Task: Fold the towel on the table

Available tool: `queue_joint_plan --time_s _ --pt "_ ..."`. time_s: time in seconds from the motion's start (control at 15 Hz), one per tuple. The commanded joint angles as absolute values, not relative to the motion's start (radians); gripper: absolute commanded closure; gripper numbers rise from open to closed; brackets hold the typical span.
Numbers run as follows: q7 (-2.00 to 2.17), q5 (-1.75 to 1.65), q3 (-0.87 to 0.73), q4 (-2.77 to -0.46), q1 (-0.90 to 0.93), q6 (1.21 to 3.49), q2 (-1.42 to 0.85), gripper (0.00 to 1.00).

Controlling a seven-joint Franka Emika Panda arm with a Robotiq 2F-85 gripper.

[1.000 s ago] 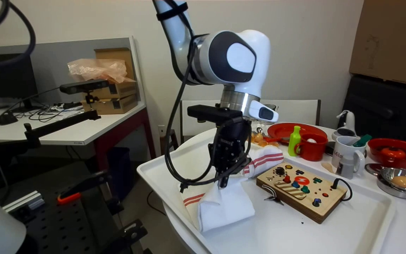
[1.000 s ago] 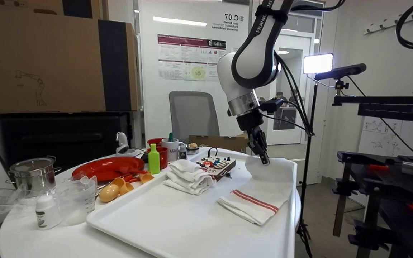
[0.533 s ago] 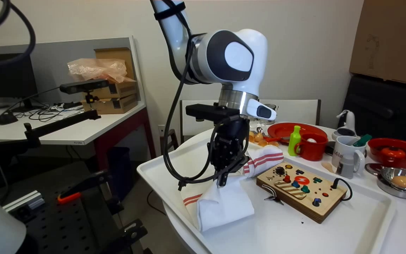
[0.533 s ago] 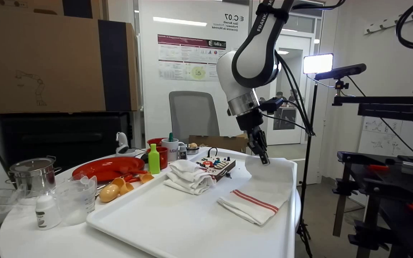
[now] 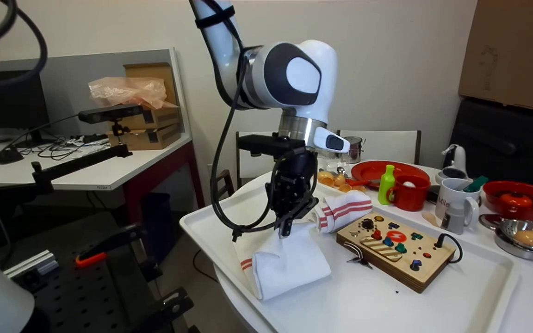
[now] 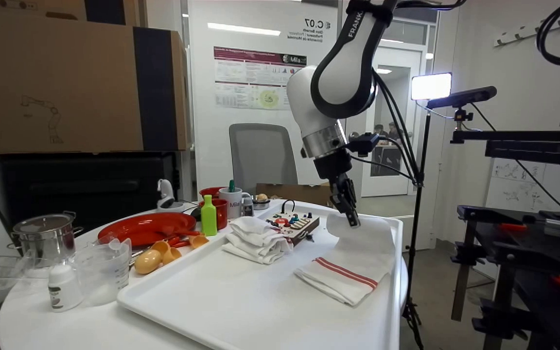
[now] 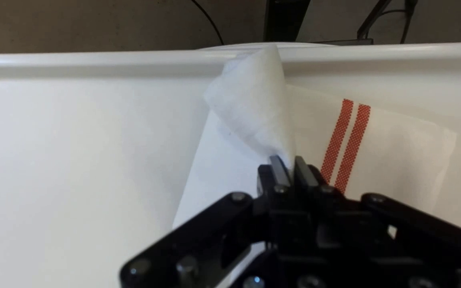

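The white towel with red stripes lies in the white tray, in both exterior views. Its striped end lies flat; its plain end is lifted and folded back. My gripper, in both exterior views, points down at the lifted end. In the wrist view, the gripper is closed around a pinched fold of the towel, which rises over the flat striped part. The tray is under the towel, and its rim runs close behind the fold in the wrist view.
A second, bunched striped towel lies in the tray beside a wooden board with knobs. Beyond the tray stand a green bottle, a red mug, a red plate and a clear jug.
My gripper has moved a little to the left in both exterior views. The lifted towel end has shifted with it; the striped end stays nearly in place.
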State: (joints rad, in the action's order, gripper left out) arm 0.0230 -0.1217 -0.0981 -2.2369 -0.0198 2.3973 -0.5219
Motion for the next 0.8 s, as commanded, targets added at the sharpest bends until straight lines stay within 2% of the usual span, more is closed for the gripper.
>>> queue_joint_plan --time_s 0.0,0.73 --pt "0.082 -0.160 -0.093 -2.222 0.033 2.405 -0.530 0.98" --pt "0.179 -0.186 -0.081 -2.149 0.124 2.379 -0.578 0.98"
